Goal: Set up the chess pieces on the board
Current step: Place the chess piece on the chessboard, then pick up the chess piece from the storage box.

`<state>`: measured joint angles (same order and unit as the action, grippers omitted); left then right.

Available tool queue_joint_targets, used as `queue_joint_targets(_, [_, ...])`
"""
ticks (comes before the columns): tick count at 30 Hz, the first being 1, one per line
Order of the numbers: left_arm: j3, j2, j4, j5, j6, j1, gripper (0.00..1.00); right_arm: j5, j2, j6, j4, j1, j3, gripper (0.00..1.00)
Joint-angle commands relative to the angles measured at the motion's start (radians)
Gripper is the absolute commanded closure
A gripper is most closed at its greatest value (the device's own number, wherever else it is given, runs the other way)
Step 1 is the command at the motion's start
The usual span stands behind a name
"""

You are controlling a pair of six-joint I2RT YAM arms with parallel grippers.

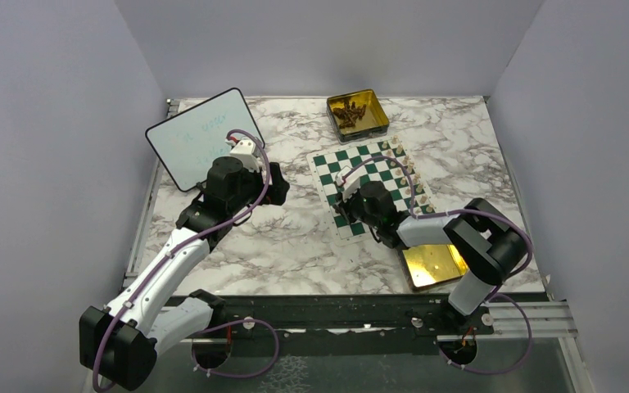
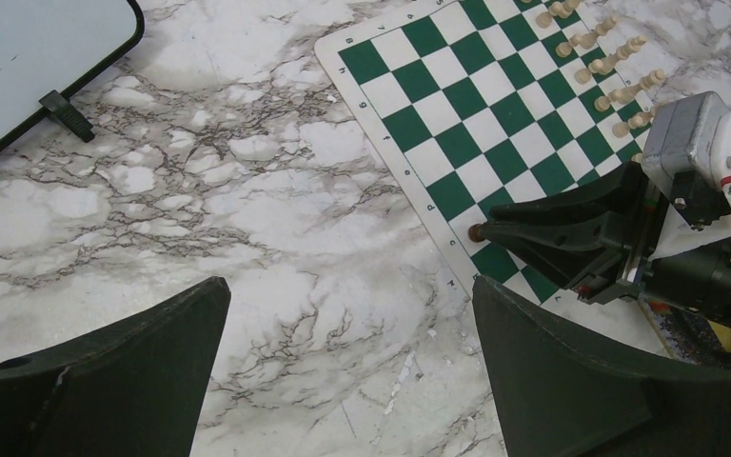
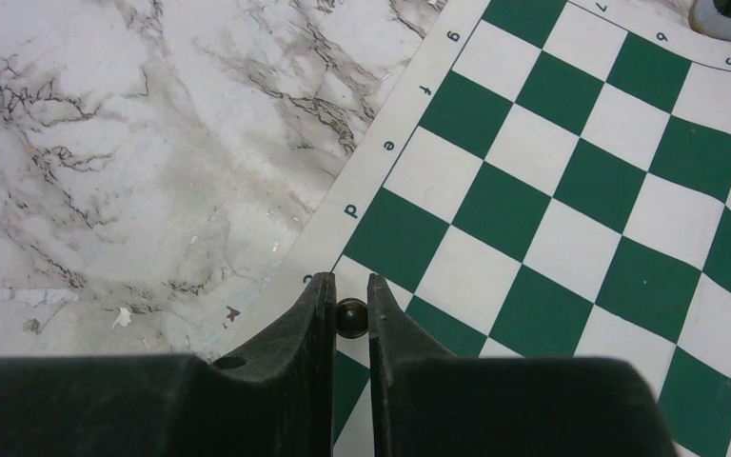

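**R gripper** [image 3: 347, 282]: jaws closed to a narrow gap, clamped on one dark brown piece [image 3: 350, 317]. The piece is held by its rounded head just behind the tips. Pos.: low over the board [image 3: 552, 190], at an edge square next to the lettered white border, approx. at the "c" mark. Whether the piece base touches the board cannot be told from the wrist view.

**L gripper** [image 2: 350, 286]: jaws wide apart, nothing between them. It hovers over bare table [image 2: 247, 190], well apart from the board's left side.

**Handling (est.):**
- The piece looks tiny, light and rigid, w/ a smooth round head and narrow base. It is likely to slip or pivot between the pads and to tip on release.
- Recommended hold: across head/upper stem, axis vertical, light squeeze.
- To place: lower until the base sits flat, centre on the square, open slowly, lift straight up.
- The board looks like a thin flexible mat. Sideways drag could shift it and topple pieces already set.

**Surroundings:**
- Cream-white pieces [image 2: 609, 62] are lined up along the opposite board edge.
- More dark pieces lie loose in a gold tin [image 1: 358, 115] beyond the board.
- A second gold tin [image 1: 434, 264] sits beside the R arm.
- A whiteboard [image 1: 196, 135] lies at the table's far left.

**Progress (est.):** cream side largely placed, dark side barely begun.
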<state>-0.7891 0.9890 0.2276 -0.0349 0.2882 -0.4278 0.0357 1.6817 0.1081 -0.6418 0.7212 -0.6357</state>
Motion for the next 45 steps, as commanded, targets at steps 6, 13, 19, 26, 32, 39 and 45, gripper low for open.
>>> queue_joint_targets(6, [0.003, -0.023, 0.010, 0.013, -0.009, -0.003, 0.01, -0.027, 0.026, 0.016, -0.033, 0.010, -0.013, 0.84])
queue_joint_targets(13, [0.003, -0.023, 0.010, 0.012, -0.009, -0.003, 0.01, -0.031, 0.023, 0.015, -0.010, 0.011, -0.027, 0.67])
queue_joint_targets(19, [0.005, -0.023, 0.010, 0.013, -0.009, -0.003, 0.01, -0.030, 0.000, -0.017, 0.018, 0.011, -0.054, 0.44])
queue_joint_targets(26, [0.005, -0.025, 0.010, 0.009, -0.007, -0.003, 0.01, -0.120, -0.063, -0.128, 0.142, 0.009, -0.144, 0.31])
queue_joint_targets(32, [0.004, -0.023, 0.010, -0.002, -0.004, -0.003, 0.01, -0.202, -0.069, -0.192, 0.429, -0.015, -0.353, 0.31])
queue_joint_targets(39, [0.003, -0.024, 0.009, -0.003, -0.004, -0.003, 0.01, -0.182, 0.004, -0.191, 0.608, -0.120, -0.569, 0.39])
queue_joint_targets(45, [0.003, -0.017, 0.007, -0.010, -0.004, -0.003, 0.01, -0.123, 0.149, -0.182, 0.712, -0.259, -0.797, 0.46])
